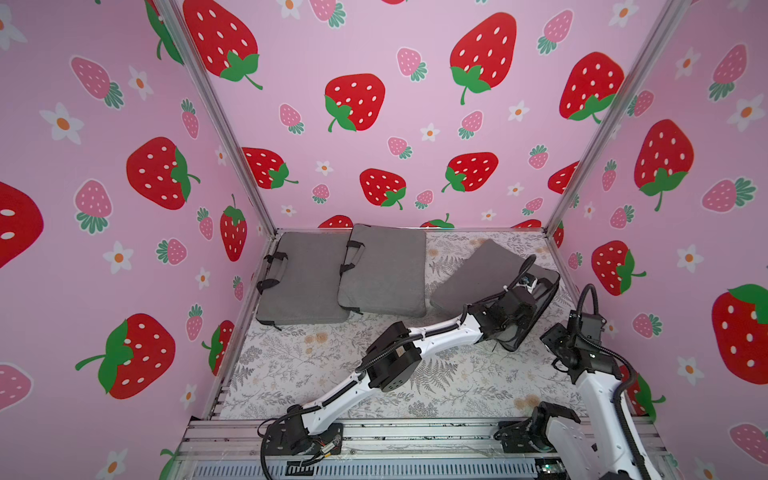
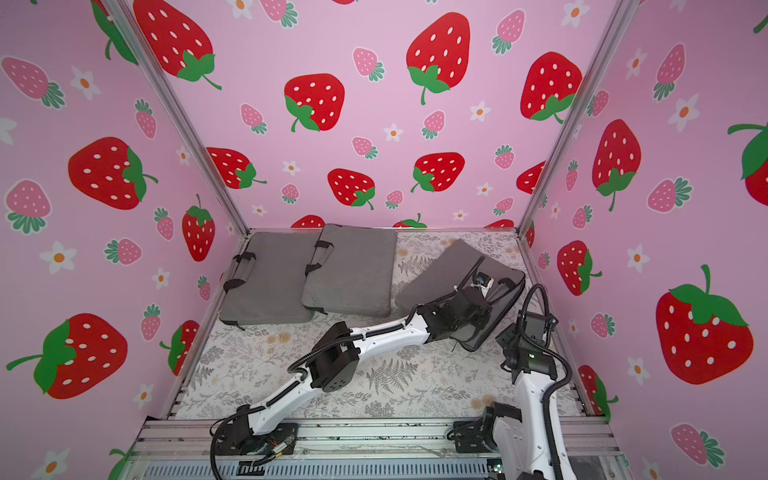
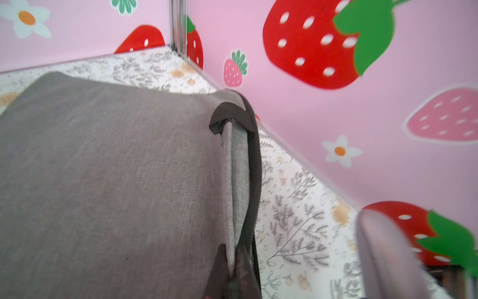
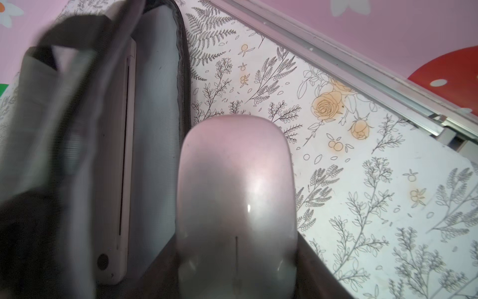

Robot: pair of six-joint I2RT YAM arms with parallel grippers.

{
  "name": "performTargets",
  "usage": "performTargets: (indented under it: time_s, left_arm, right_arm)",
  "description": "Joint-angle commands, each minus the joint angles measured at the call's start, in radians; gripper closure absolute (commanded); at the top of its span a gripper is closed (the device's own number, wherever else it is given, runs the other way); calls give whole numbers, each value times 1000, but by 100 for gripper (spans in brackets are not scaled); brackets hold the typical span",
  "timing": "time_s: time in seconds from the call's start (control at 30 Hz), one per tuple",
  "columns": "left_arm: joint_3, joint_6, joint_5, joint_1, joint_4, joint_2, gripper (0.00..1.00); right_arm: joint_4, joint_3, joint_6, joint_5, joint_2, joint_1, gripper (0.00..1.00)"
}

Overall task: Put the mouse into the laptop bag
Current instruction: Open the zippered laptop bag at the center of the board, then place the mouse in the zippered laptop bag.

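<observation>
Right wrist view: right end effector [image 4: 236,266] grasps the mouse [image 4: 236,186]; outstretched left end effector [image 3: 234,271] pinches the laptop bag [image 3: 103,181].

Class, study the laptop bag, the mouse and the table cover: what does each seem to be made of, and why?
The laptop bag looks like matt grey woven fabric: the weave shows. The mouse seems smooth glossy plastic, given its bright highlights. The table cover is a flat floral-printed sheet, paper or vinyl; unclear which.
</observation>
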Motion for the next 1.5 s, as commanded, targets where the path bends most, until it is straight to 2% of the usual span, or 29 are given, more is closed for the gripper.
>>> performTargets:
  time_s: [0.0,0.1,0.4,0.63,0.9,1.13,1.37,1.43,1.47]
  left_arm:
    - [44,-81,99,3,16,-48,100]
    - [20,-115,134,3,42,-65,100]
    - [-33,-152,155,4,67,-92,100]
    - [-44,-168,165,7,70,-97,100]
    - [-103,-178,173,7,110,-141,100]
    - [-102,-195,193,8,127,-139,100]
    - [-99,-205,196,11,132,-136,100]
    - [-98,-211,197,13,137,-134,100]
    - [-97,-214,199,13,138,-133,100]
  right_arm:
    - [98,23,33,-28,58,-11,47]
    - [149,23,45,-50,103,-22,48]
    - [379,77,42,-261,413,-151,48]
    - [491,173,77,-319,577,-177,48]
    - [523,308,84,-348,753,-180,46]
    - [527,375,82,-384,833,-181,44]
    - [603,369,96,-499,899,-180,30]
    - [604,366,97,-514,905,-177,22]
    - [605,363,95,-517,901,-176,21]
